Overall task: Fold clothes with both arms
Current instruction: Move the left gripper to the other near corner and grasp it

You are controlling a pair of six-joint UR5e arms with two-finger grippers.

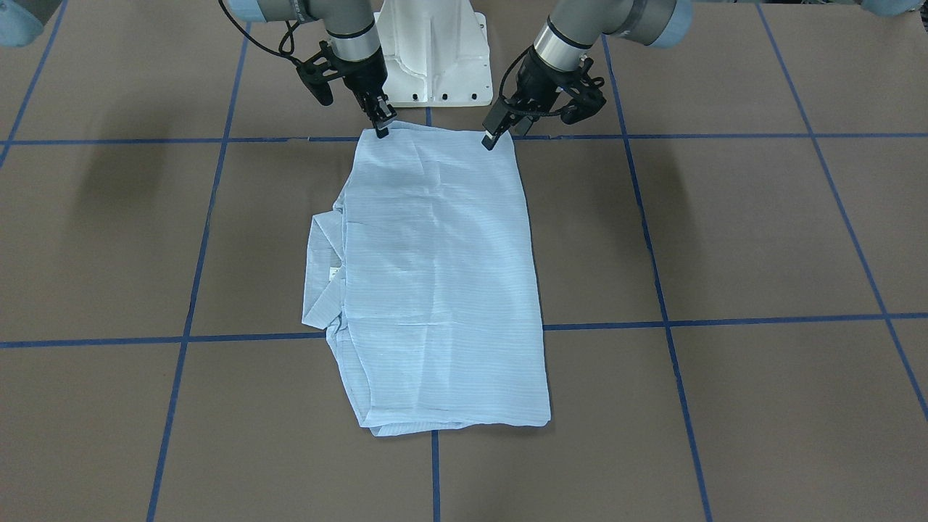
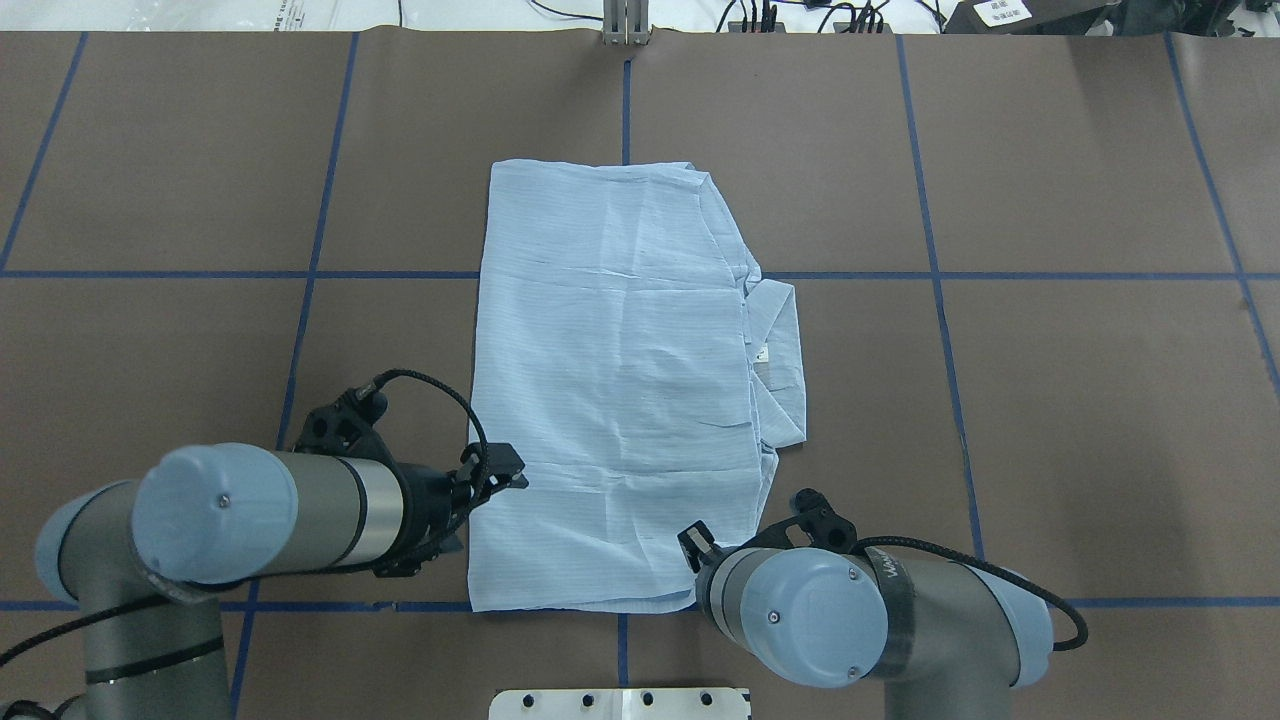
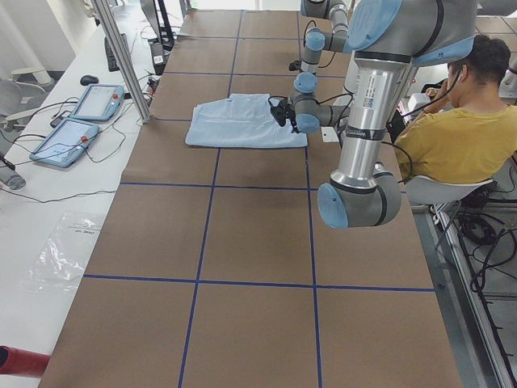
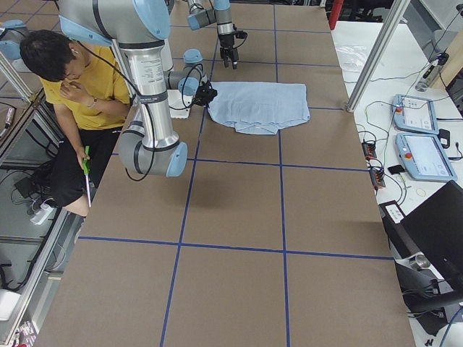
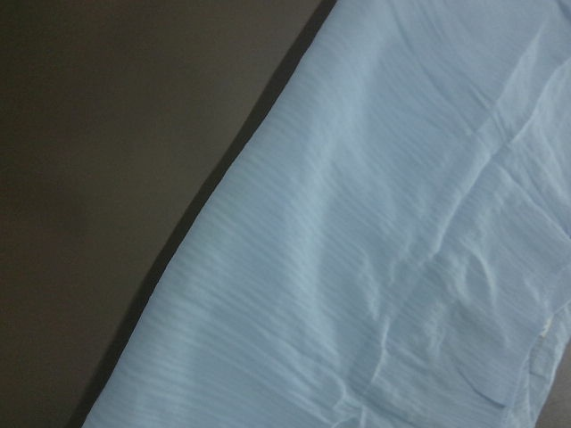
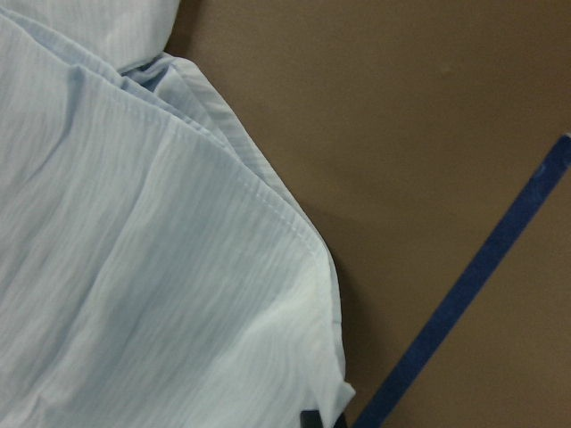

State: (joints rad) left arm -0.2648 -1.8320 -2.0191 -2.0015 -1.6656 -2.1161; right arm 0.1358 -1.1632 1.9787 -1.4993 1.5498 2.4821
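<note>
The pale blue striped shirt [image 1: 442,275] lies folded into a flat long rectangle on the brown table, also in the overhead view [image 2: 610,380]. Its collar [image 2: 780,350] sticks out on my right side. My left gripper [image 1: 500,134] hovers low at the shirt's near left corner [image 2: 505,468], its jaws apart and holding nothing. My right gripper [image 1: 383,123] is at the near right corner [image 2: 693,543], its jaws shut. The left wrist view shows only the cloth [image 5: 401,250] and the table. The right wrist view shows the shirt's corner [image 6: 134,267].
The white pedestal base [image 1: 435,58] stands just behind the shirt's near edge. Blue tape lines [image 1: 667,319] grid the brown table. A seated person in yellow [image 3: 460,129] is beside the robot. Two control tablets [image 3: 81,121] lie on the white side bench.
</note>
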